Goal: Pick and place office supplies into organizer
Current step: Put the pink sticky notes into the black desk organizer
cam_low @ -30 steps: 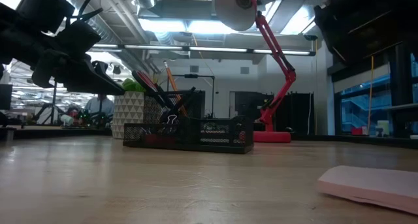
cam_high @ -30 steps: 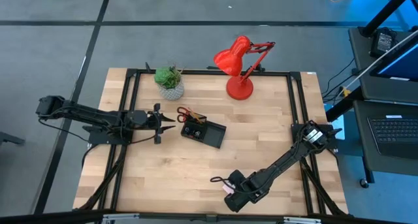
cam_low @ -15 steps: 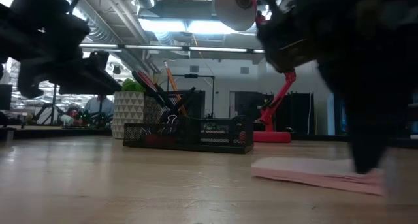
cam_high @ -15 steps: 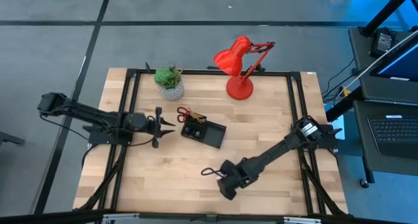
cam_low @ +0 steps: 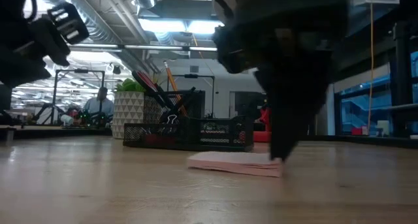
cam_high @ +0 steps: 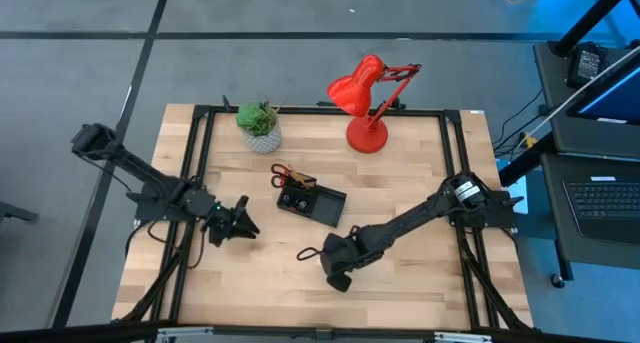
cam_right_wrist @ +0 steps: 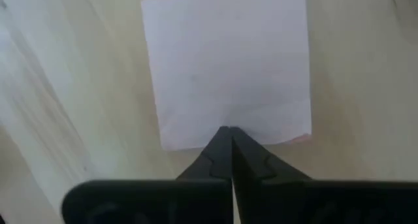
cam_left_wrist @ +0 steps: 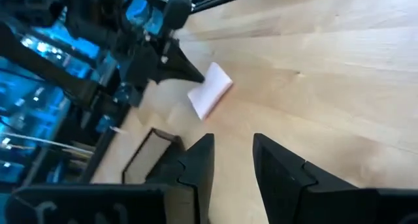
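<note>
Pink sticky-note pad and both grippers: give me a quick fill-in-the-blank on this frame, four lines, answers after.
1. The right gripper, fingers ____, presses its tips on one edge of the pink sticky-note pad.
2. The pad lies flat on the light wooden ____, apart from the black mesh organizer.
3. The left gripper holds ____.
4. The red-handled scissors stand in the ____.

Answers: shut; table; nothing; organizer
</note>
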